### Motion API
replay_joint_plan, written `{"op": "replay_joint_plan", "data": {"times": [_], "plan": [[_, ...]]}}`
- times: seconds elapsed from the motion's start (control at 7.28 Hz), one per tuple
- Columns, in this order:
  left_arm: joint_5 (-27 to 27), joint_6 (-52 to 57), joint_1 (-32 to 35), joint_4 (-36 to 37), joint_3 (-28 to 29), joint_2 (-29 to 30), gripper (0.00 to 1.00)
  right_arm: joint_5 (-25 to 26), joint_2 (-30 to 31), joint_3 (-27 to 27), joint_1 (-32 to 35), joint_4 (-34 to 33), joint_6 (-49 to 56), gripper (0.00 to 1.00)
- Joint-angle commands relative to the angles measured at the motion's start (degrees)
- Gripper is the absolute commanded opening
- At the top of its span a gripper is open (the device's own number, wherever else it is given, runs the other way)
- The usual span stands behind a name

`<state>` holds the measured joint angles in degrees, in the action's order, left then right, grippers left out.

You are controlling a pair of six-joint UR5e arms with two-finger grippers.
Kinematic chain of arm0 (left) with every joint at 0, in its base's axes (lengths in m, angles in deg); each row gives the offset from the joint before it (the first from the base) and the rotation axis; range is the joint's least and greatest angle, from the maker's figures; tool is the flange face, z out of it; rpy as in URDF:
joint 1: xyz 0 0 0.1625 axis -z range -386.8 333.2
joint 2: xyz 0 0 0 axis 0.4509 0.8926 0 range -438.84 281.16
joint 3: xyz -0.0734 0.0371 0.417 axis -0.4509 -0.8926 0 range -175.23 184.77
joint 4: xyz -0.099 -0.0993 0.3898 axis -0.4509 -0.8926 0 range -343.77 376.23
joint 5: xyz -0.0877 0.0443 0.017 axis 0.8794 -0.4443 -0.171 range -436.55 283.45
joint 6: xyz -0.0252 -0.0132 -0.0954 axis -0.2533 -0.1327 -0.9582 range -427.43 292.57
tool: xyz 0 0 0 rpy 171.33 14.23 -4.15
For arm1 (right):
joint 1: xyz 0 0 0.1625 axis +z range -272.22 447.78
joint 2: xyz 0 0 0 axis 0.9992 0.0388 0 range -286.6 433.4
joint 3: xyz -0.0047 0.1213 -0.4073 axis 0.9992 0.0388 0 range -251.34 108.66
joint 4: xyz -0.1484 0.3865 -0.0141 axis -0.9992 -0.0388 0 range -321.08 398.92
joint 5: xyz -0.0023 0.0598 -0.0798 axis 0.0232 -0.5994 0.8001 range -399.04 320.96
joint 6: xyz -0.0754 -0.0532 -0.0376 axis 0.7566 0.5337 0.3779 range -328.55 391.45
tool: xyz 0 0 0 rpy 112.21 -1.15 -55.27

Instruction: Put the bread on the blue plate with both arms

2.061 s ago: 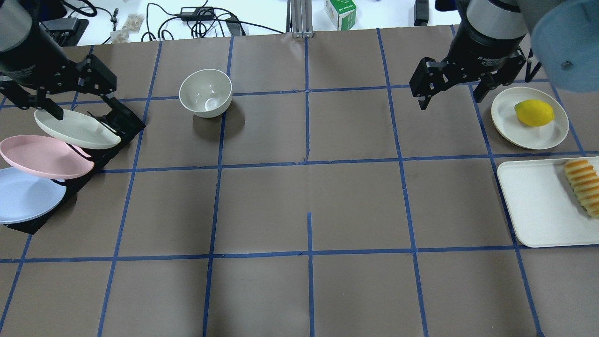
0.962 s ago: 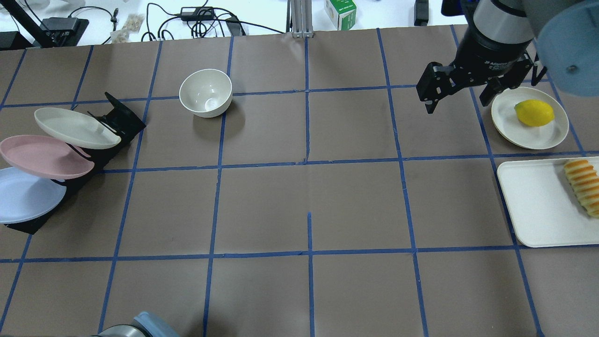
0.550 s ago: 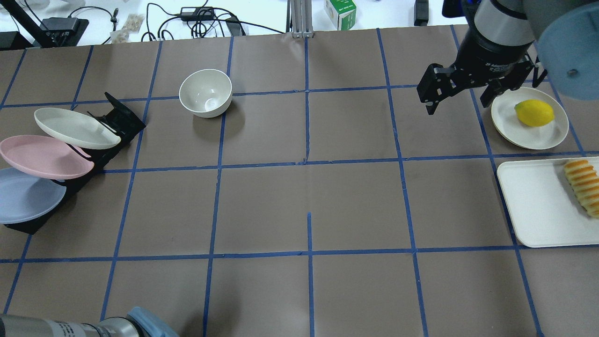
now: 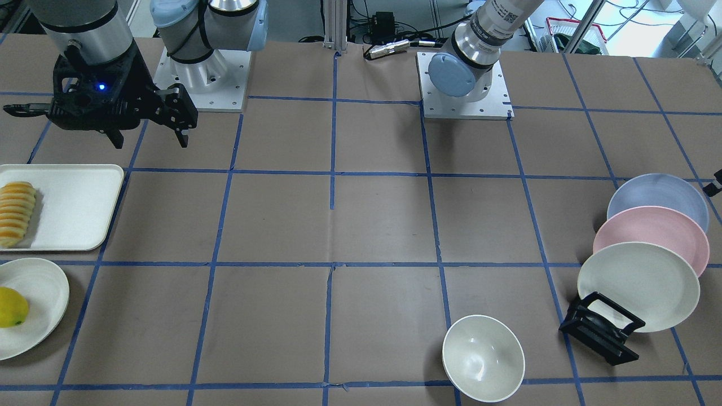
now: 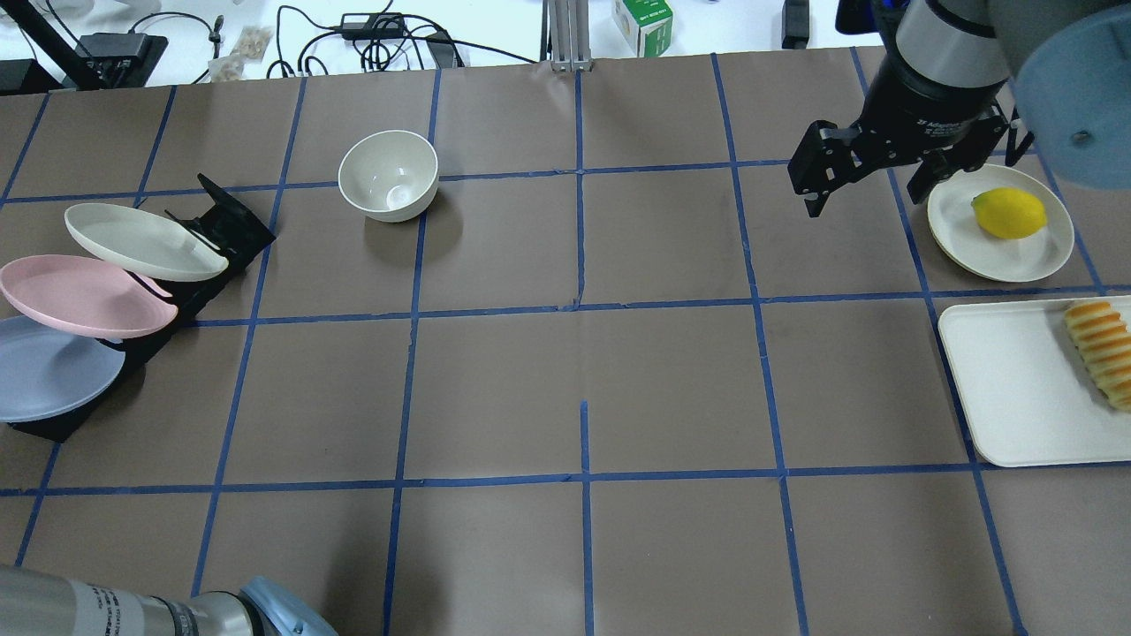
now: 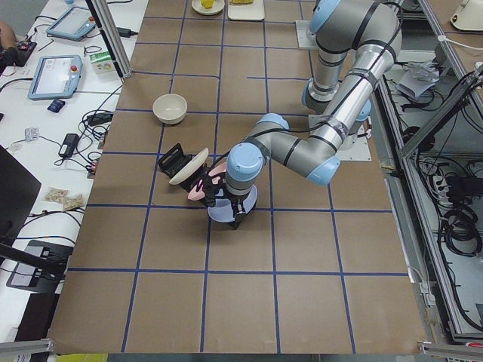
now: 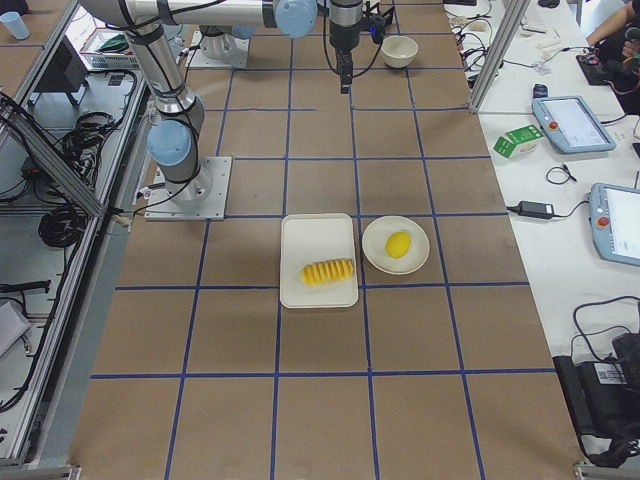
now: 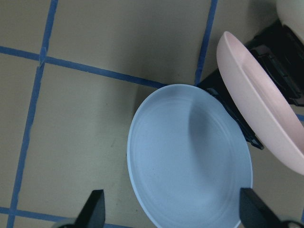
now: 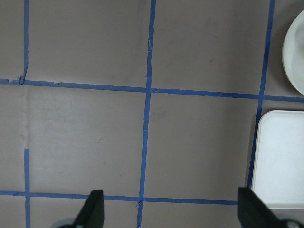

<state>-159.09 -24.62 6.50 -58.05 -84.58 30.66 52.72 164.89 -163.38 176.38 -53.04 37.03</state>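
Brown paper gridded with blue tape covers the counter [image 5: 495, 397]. Its left arm [image 6: 302, 151] bends low over the left end, and the right arm [image 5: 937, 40] hangs over the right half.

A white tray [image 5: 1007, 389] lies at the right end. The bread [image 5: 1100, 353] rests on the part of the tray nearest that edge, touched by neither arm.

A black rack [image 5: 225, 225] at the left end holds three tilted plates in a row. The cream plate [image 5: 141, 240] is farthest from the robot, the pink plate [image 5: 79, 296] is in the middle, and the blue plate [image 5: 49, 371] is nearest the robot. The left end effector [image 8: 173, 213] hovers over the blue plate with its fingers [image 8: 97, 209] spread wide, the plate's lower rim lying between them. They do not touch it.

The right end effector [image 5: 861, 190] is also spread and holds nothing. It hangs above bare paper, nearer the white tray than the round cream dish [image 5: 1043, 256].

A white bowl [image 5: 389, 177] stands upright toward the far edge, left of centre.

A lemon [image 5: 1007, 212] sits on the round dish, beyond the tray.
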Motion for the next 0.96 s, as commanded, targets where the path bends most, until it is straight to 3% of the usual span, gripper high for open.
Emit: {"op": "replay_joint_plan", "data": {"times": [0.0, 0.41, 0.69, 0.82], "plan": [[-0.07, -0.71, -0.16, 0.54, -0.03, 2.81, 0.98, 0.08, 0.18, -0.06, -0.09, 0.46, -0.13, 1.00], [-0.16, -2.02, -0.16, 0.71, -0.03, 5.28, 0.90, 0.00, 0.35, -0.06, -0.53, 0.29, 0.14, 1.00], [-0.77, -2.65, -0.16, 0.71, 0.06, 5.55, 0.75, 0.08, 0.35, -0.06, -0.62, 0.38, 0.31, 1.00], [-0.86, -2.65, -0.25, 0.71, 0.14, 5.63, 0.62, -0.18, 0.35, -0.06, -0.62, 0.21, 0.31, 1.00]]}}
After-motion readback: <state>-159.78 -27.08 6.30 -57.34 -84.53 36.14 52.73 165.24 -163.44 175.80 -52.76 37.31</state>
